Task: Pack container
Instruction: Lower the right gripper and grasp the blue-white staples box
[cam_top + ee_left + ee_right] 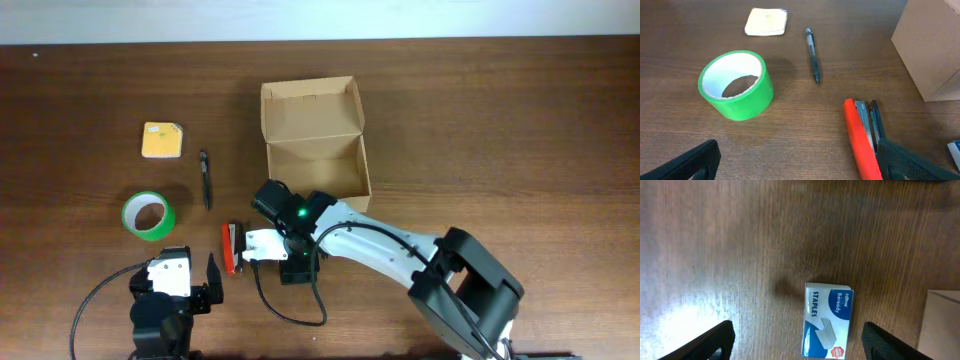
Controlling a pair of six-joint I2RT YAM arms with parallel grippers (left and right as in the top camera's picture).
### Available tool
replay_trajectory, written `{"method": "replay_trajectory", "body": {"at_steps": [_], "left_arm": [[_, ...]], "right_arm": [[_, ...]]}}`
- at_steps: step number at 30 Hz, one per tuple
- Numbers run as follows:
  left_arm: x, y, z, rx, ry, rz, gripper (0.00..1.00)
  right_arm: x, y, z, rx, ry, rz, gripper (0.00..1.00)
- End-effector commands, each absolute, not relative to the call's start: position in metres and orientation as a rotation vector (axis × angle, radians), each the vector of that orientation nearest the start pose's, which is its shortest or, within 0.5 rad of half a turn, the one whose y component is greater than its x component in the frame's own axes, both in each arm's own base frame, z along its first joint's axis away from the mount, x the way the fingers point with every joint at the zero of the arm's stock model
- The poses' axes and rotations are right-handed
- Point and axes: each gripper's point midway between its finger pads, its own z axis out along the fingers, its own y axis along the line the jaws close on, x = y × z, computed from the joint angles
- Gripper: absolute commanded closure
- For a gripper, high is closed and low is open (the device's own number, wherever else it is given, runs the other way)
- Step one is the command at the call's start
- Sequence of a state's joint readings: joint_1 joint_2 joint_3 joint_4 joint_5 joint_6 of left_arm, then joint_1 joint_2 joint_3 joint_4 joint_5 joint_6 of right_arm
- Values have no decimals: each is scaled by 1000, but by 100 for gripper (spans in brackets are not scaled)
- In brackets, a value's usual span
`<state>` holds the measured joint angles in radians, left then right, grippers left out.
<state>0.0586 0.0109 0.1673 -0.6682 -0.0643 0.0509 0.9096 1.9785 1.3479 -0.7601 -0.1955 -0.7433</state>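
Container [315,140]: a tan cardboard box standing at the centre of the wooden table [520,120], towards the far side. Its hinged lid is folded back on the far edge and its opening faces up. No gripper touches it.

Right arm: reaches in from the near right and ends just near of the container. Right gripper [797,325]: fingers spread wide, holding nothing. In the wrist view a blue-and-white box of staples [827,320] lies flat on the table between the two fingers, with wood showing on either side of it. Whether the fingers are down at table level cannot be told. A corner of the container shows at the right edge of that view.

Left arm: at the near edge, left of centre. Left gripper [797,147]: fingers fully spread, holding nothing, pointing towards the far side.

Other items:
- Red stapler [862,140] lies on the table just beside the left gripper's right finger, between the two arms.
- Roll of green tape [148,215] lies flat at the left, beyond the left gripper.
- Dark pen [205,180] lies between the tape and the container, apart from both.
- Yellow pad of sticky notes [163,140] lies far left, beyond the tape.
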Motion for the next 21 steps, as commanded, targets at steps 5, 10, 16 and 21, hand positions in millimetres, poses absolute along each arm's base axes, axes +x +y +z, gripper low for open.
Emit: {"method": "replay_trajectory", "body": {"at_steps": [5,10,16,21], "left_arm": [[201,26,91,-73,2088,140,0],[201,26,91,-73,2088,140,0],[201,26,91,-73,2088,140,0],[201,26,91,-73,2088,140,0]], "right_arm": [[225,336,9,-2196,1998,275,18],[228,338,6,-2188,1990,270,25],[225,335,-10,-2214,2021,268,25],[227,335,-10,-2212,2018,263,39]]}}
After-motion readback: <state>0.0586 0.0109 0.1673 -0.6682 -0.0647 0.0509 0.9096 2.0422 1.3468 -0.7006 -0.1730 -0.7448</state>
